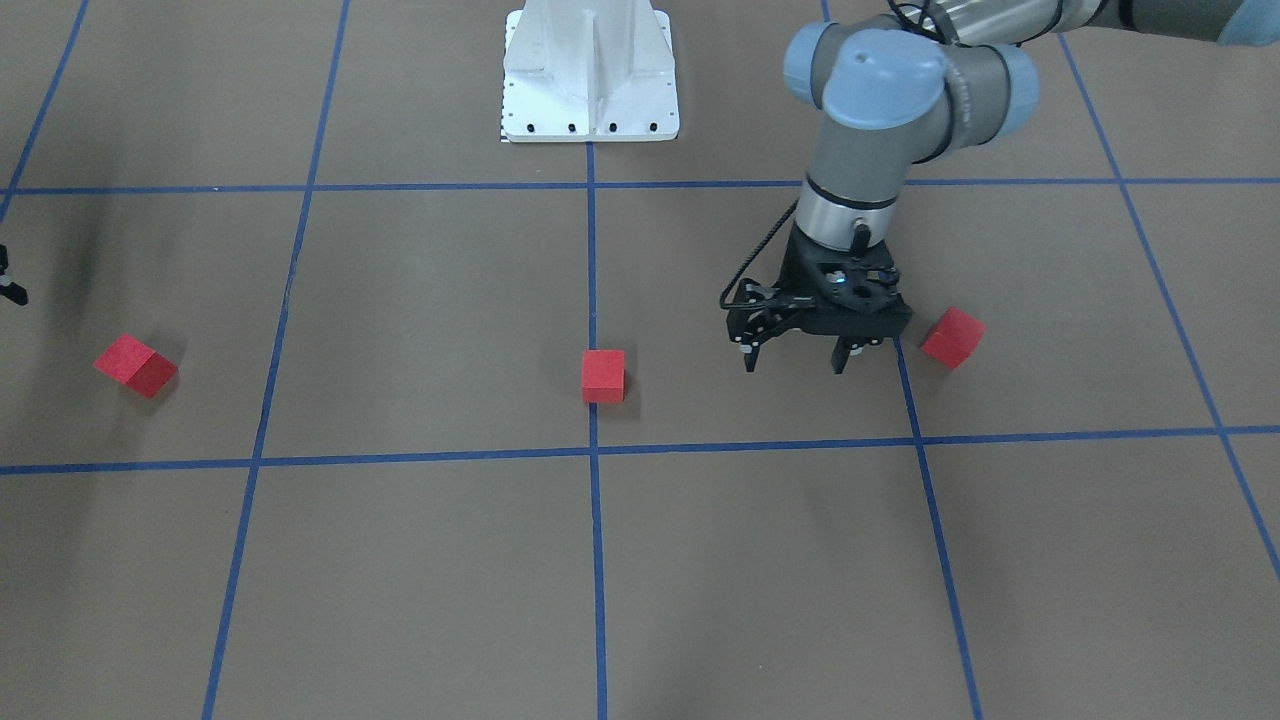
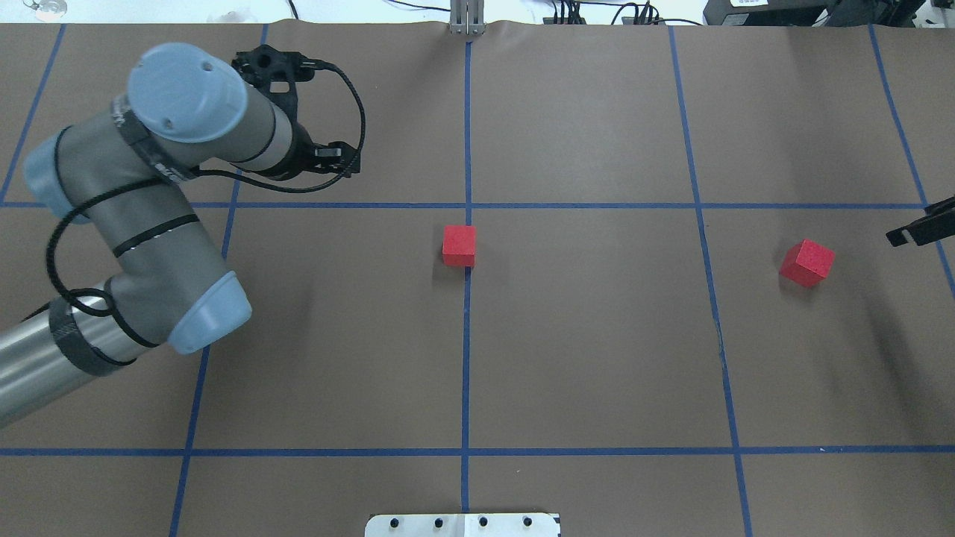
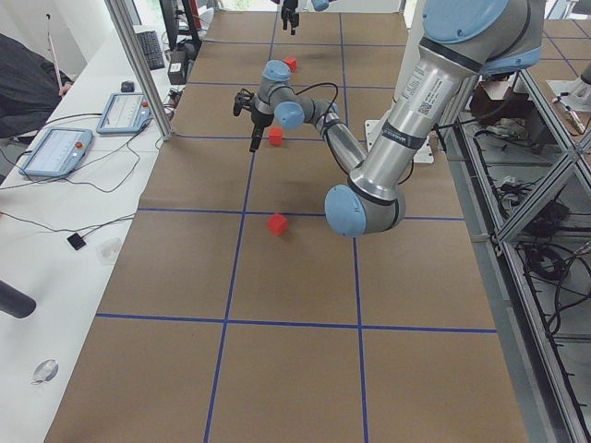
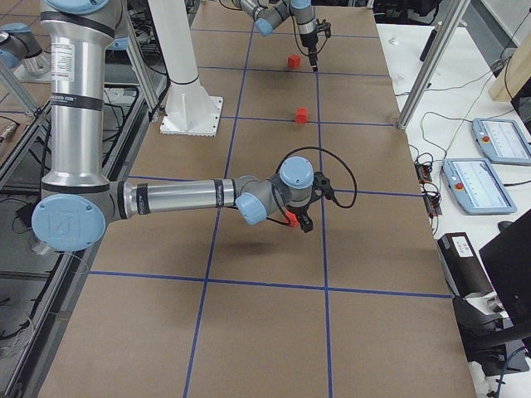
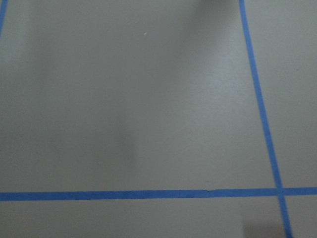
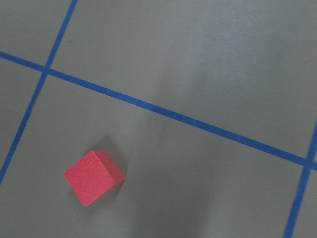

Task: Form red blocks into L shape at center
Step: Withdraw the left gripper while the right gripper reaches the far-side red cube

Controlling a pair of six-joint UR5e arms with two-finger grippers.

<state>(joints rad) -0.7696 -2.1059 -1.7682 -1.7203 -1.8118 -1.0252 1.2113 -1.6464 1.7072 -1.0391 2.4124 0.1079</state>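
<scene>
Three red blocks lie apart on the brown surface. One red block [image 1: 603, 376] [image 2: 459, 246] sits on the central blue line at the center [image 2: 466, 313]. A second red block [image 1: 953, 336] lies just beside my left gripper [image 1: 795, 362], which hangs open and empty above the surface. The arm hides that block in the overhead view. The third red block [image 1: 136, 365] [image 2: 806, 262] [image 6: 94, 177] lies on my right side. Only a sliver of my right gripper [image 2: 921, 227] shows close to it, and the gripper is open and empty.
Blue tape lines [image 2: 466, 373] divide the surface into grid squares. The white robot base [image 1: 590, 75] stands at the far middle in the front-facing view. Tablets and cables [image 3: 78, 138] lie on a side bench beyond the table edge.
</scene>
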